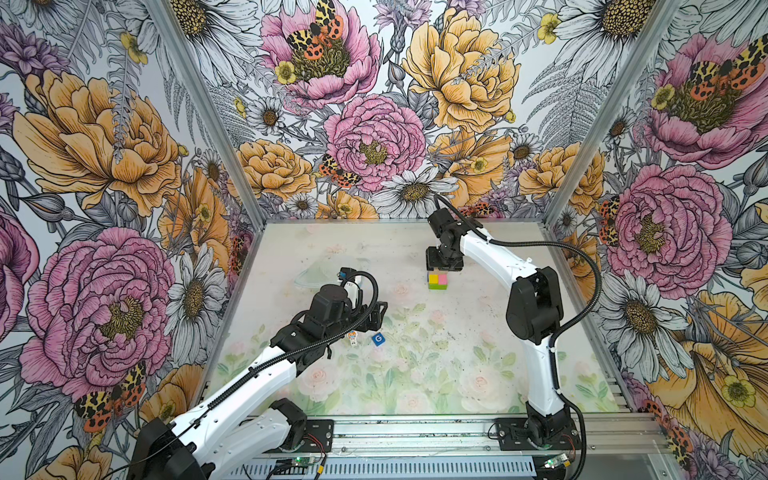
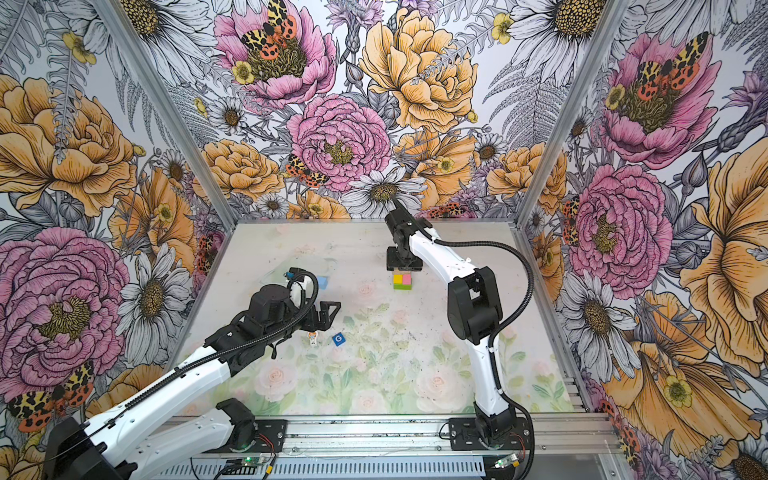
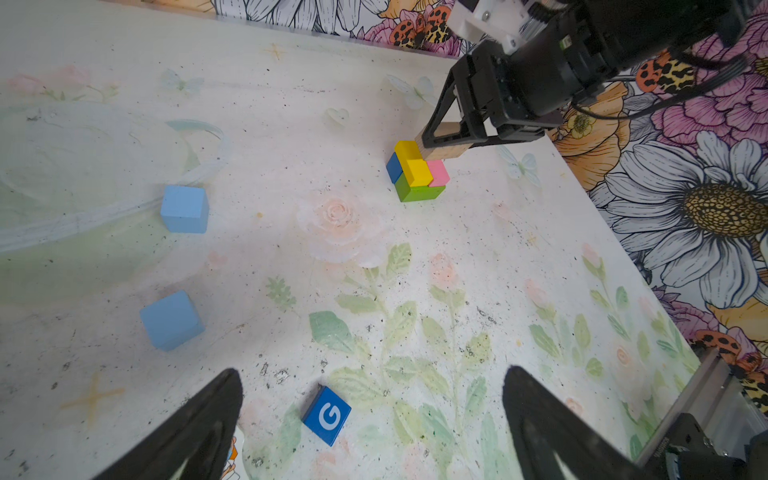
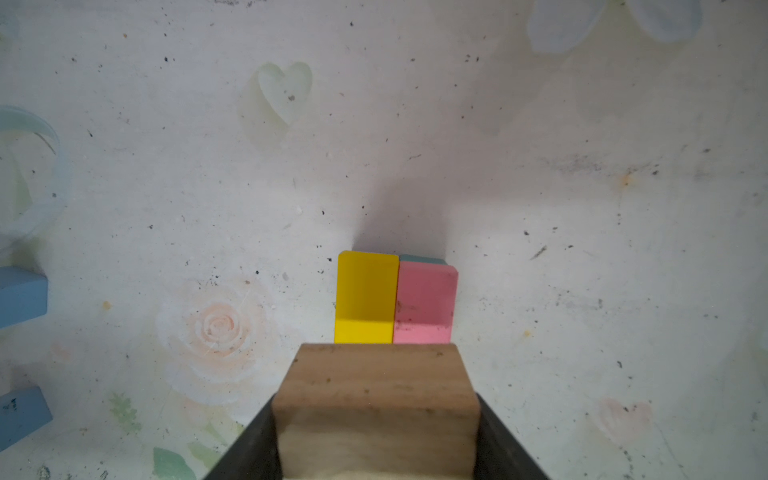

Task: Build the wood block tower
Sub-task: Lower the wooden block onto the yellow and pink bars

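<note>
A low stack [image 1: 437, 281] [image 2: 402, 281] stands on the mat. It has a green brick [image 3: 417, 193] and a dark blue block [image 3: 392, 168] below, with a yellow brick [image 4: 365, 291] and a pink brick [image 4: 424, 299] side by side on top. My right gripper [image 1: 444, 266] [image 4: 376, 436] is shut on a plain tan block [image 3: 442, 145], held just over the stack's far end; I cannot tell if they touch. My left gripper [image 3: 372, 374] [image 1: 376, 313] hangs open and empty. Two light blue cubes [image 3: 185, 208] [image 3: 170, 320] lie loose. The white toy figure [image 1: 352, 337] lies by the left fingers.
A blue tile with a white G [image 3: 328, 415] [image 1: 378, 339] lies flat between the left fingers' line of sight. A pale cup-like shape is printed on the mat behind the cubes. Flowered walls close in three sides; a metal rail [image 1: 415, 432] runs along the front.
</note>
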You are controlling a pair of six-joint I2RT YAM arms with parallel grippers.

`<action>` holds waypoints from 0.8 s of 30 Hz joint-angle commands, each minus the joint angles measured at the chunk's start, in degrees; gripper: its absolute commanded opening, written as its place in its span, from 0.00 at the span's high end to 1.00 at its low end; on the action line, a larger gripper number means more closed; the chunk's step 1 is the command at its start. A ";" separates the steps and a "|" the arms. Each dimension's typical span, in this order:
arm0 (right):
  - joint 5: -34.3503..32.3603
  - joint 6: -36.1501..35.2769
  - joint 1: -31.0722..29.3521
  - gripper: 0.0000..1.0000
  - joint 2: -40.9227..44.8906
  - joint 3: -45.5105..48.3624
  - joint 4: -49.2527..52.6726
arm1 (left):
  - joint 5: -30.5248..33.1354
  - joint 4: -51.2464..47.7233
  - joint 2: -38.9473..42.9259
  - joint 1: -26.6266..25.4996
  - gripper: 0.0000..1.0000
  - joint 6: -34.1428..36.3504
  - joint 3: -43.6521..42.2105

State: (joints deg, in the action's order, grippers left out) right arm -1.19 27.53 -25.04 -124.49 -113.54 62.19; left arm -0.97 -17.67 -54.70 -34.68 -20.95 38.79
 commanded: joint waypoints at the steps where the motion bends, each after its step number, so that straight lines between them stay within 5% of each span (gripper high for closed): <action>1: 0.49 0.66 0.27 0.51 -1.21 -1.60 0.14 | -1.01 1.35 1.00 0.51 0.01 0.65 0.68; 24: 0.58 0.55 1.13 0.51 -3.57 -1.80 0.12 | -1.39 1.52 0.64 1.28 0.01 0.76 0.68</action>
State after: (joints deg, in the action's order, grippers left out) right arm -0.78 27.53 -24.29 -126.74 -113.69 62.37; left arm -1.17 -17.65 -54.43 -33.93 -20.95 38.79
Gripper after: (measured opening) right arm 0.631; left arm 0.989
